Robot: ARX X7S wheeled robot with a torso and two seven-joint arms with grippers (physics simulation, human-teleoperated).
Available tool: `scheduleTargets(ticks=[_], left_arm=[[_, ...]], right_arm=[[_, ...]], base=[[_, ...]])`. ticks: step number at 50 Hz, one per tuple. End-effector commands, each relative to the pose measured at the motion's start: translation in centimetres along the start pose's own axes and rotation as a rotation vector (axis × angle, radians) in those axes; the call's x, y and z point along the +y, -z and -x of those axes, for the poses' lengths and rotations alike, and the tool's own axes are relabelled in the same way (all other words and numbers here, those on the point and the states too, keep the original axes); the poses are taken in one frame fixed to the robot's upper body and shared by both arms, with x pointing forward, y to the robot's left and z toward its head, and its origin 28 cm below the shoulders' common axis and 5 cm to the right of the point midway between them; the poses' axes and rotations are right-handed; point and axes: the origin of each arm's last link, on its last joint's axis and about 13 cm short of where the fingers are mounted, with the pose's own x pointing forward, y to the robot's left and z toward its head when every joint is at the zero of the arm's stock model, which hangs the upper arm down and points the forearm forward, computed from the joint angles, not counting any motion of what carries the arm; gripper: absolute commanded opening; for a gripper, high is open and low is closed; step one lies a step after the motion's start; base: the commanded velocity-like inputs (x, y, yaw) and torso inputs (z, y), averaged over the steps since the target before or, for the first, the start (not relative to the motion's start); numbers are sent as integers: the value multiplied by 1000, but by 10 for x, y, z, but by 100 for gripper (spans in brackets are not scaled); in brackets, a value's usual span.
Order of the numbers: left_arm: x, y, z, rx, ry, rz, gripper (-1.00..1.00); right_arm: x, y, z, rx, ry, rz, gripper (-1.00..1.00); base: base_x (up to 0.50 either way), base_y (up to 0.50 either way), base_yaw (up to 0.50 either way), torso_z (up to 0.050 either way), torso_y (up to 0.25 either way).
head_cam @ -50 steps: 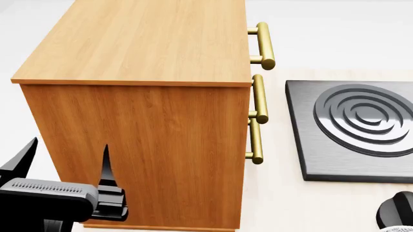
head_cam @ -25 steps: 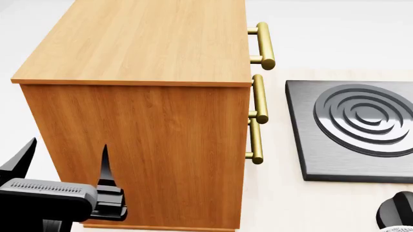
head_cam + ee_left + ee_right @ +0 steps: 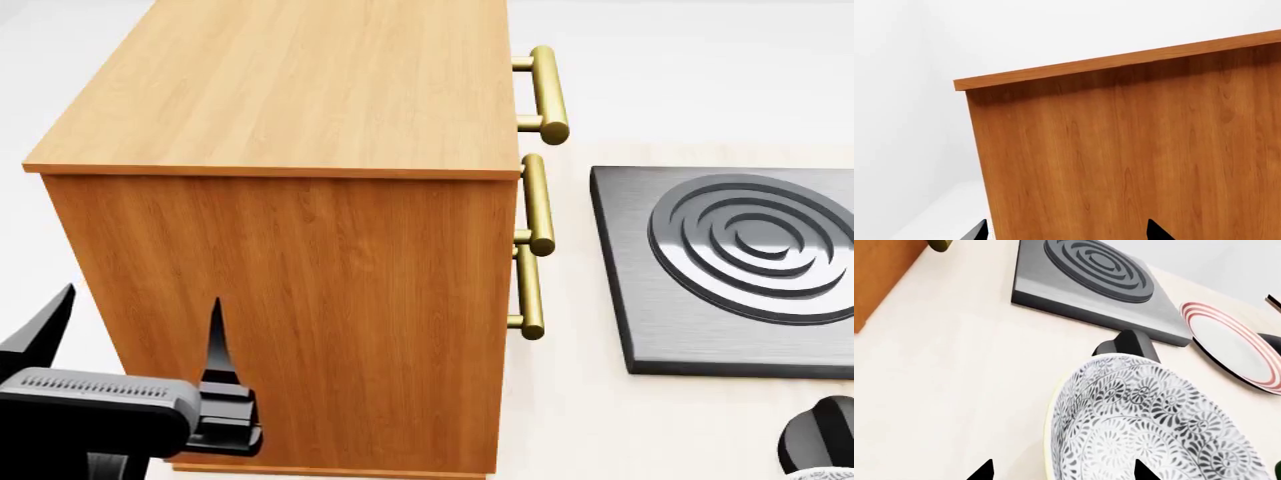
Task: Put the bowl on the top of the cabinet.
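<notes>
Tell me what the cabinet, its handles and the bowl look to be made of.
Cabinet: orange-brown wood or wood veneer, matte, with visible grain. Handles: brass-like metal, polished, golden with highlights. Bowl: probably glazed ceramic, white with a dense grey floral print; a simulator's render leaves this open.

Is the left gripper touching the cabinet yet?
Cannot tell. In the head view the left gripper overlaps the cabinet; neither it nor the left wrist view shows contact or a gap.

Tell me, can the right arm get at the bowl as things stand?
Probably yes. The bowl sits directly ahead of the right gripper, whose jaws stand open with nothing between them and the rim.
</notes>
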Motion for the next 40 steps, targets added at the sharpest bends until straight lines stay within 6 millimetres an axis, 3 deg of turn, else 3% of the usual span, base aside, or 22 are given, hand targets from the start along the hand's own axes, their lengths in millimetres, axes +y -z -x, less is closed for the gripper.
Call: scheduleTargets(ticks=[1, 5, 6, 28, 32, 40], left_arm=[[0, -2, 0, -3, -3, 1, 100], [1, -1, 0, -2, -4, 1, 100], [1, -1, 0, -3, -5, 2, 100], [1, 0, 1, -1, -13, 3, 100], [1, 2, 1, 2, -11, 2, 100], [2, 1, 1, 2, -13, 4, 100]], right_arm=[[0, 0, -3, 5, -1, -4, 100], [0, 1, -4, 6, 2, 0, 100], [0, 1, -4, 5, 4, 2, -100], [-2, -8, 5, -56, -2, -5, -100], [-3, -15, 8, -89, 3, -2, -100], [-8, -52, 19, -231, 19, -10, -100]], base=[[0, 0, 0, 0, 0], [0, 0, 0, 0, 0], [0, 0, 0, 0, 0], [0, 0, 0, 0, 0], [0, 0, 0, 0, 0], [0, 0, 0, 0, 0]])
